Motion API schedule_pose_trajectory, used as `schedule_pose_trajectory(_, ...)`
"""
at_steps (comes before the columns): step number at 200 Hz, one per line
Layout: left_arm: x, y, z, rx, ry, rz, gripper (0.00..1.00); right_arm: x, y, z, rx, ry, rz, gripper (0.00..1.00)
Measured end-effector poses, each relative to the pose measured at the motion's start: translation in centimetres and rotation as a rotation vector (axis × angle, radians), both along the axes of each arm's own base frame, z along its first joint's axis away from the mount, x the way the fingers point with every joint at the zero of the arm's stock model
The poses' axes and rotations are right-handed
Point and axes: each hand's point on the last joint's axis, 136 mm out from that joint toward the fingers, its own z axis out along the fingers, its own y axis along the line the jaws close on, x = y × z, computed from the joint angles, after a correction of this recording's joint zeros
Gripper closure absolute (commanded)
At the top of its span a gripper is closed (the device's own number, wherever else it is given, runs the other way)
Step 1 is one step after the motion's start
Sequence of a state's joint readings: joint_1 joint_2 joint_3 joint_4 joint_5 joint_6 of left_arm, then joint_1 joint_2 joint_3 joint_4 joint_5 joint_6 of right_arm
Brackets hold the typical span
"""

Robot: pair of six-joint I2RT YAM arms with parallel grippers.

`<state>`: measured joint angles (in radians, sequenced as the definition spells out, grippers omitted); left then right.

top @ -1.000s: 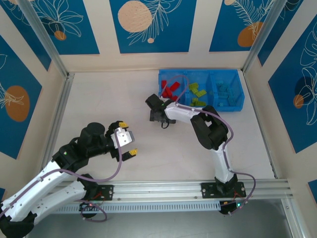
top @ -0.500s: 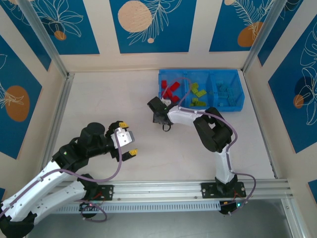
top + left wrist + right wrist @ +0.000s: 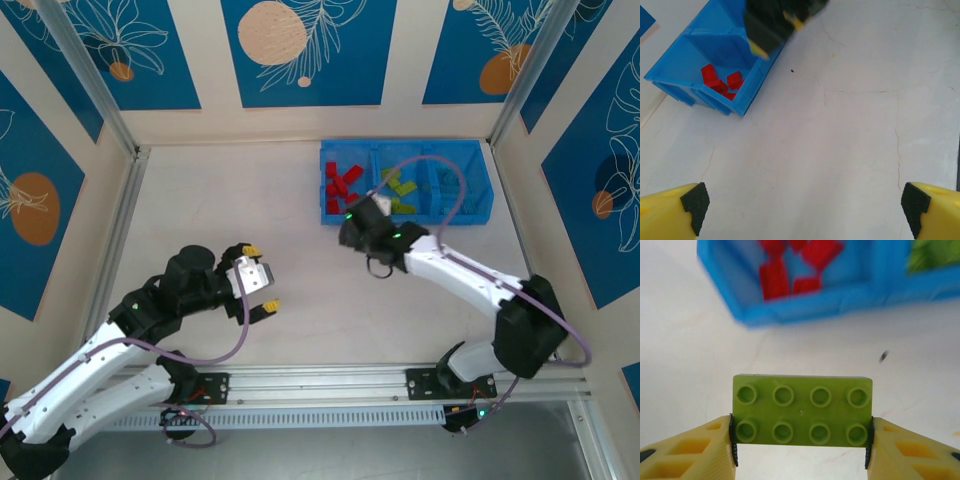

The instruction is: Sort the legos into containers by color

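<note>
Tabletop [image 3: 200, 200] is noted as pale and matt, enclosed by cream wall panels [image 3: 300, 50] printed with blue leaf designs. The blue tray [image 3: 325, 180] is set at the far right of the table, with red legos [image 3: 340, 185] in its left compartment, green legos [image 3: 400, 190] in the middle and light blue legos [image 3: 452, 188] in the right. From the top view, the right gripper [image 3: 355, 236] is placed just in front of the tray's near wall, and the left gripper [image 3: 262, 278] well apart from it at the near left. What the right gripper carries cannot be read from above. In the right wrist view a green brick [image 3: 802, 410] is seen clamped at both ends between the fingers of the right gripper [image 3: 801, 440], studs facing the camera, clear of the table. Hairline cracks in the tabletop are recorded in the left wrist view, where the left gripper [image 3: 805, 205] is seen with its fingers spread wide and nothing between them. Compared with a second ago, the right gripper has been shifted rightward from beside the tray's near left corner, and its elbow has been swung out to the right. The left arm is unchanged.
</note>
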<state>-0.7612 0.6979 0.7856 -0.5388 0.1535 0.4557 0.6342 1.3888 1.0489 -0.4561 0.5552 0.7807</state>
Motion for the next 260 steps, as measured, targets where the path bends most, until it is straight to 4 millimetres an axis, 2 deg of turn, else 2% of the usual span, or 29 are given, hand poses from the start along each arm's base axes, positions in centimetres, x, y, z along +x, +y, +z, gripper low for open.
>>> schedule_pose_trajectory(22,0.0,0.0,0.0,0.0,-0.001,0.001,0.0,3.8,-5.3,2.0,0.038,-0.044,-0.118,0.45)
schedule_pose_trajectory(49,0.0,0.0,-0.1,0.001,0.0,0.0,0.0,9.7,-10.0,2.2,0.064,-0.028,-0.209,0.44)
schedule_pose_trajectory(60,0.0,0.1,-0.2,0.002,0.001,0.0,0.0,12.3,-10.8,1.9,0.07,-0.013,-0.216,0.41)
schedule_pose_trajectory(84,-0.1,0.1,-0.7,0.012,0.003,-0.003,0.0,17.3,-11.1,1.1,0.081,0.014,-0.212,0.26)
schedule_pose_trajectory(97,-0.1,0.2,-0.7,0.013,-0.001,0.0,0.0,18.7,-11.2,0.5,0.082,0.034,-0.209,0.19)
schedule_pose_trajectory(107,0.0,0.3,-0.6,0.015,-0.006,0.005,0.0,19.0,-11.1,0.3,0.081,0.051,-0.206,0.14)
schedule_pose_trajectory(129,0.6,0.7,-0.7,0.022,-0.009,0.05,0.0,18.2,-10.9,0.6,0.083,0.079,-0.193,0.12)
schedule_pose_trajectory(150,1.8,2.0,-0.1,0.009,0.033,0.192,0.0,16.1,-10.4,2.4,0.093,0.064,-0.168,0.12)
schedule_pose_trajectory(166,3.3,3.3,1.8,-0.051,0.053,0.356,0.0,12.7,-10.4,4.3,0.094,0.031,-0.143,0.12)
schedule_pose_trajectory(184,4.3,5.3,3.1,-0.137,0.044,0.521,0.0,7.8,-10.9,6.5,0.089,-0.047,-0.114,0.12)
schedule_pose_trajectory(195,4.8,6.5,2.9,-0.178,0.028,0.605,0.0,4.9,-11.2,7.6,0.082,-0.121,-0.092,0.11)
schedule_pose_trajectory(208,5.4,8.1,1.5,-0.199,-0.003,0.707,0.0,2.1,-12.1,8.2,0.057,-0.22,-0.084,0.11)
schedule_pose_trajectory(221,6.4,9.3,-0.6,-0.168,-0.039,0.794,0.0,0.4,-13.2,7.2,0.008,-0.297,-0.08,0.1)
schedule_pose_trajectory(228,7.0,9.9,-2.1,-0.131,-0.062,0.839,0.0,-0.1,-13.7,5.9,-0.023,-0.324,-0.073,0.09)
schedule_pose_trajectory(240,8.1,10.8,-4.7,-0.051,-0.094,0.899,0.0,-0.4,-14.4,2.5,-0.078,-0.326,-0.059,0.08)
schedule_pose_trajectory(260,10.1,13.0,-8.6,0.069,-0.121,1.004,0.0,-0.6,-15.5,-4.4,-0.16,-0.236,-0.029,0.08)
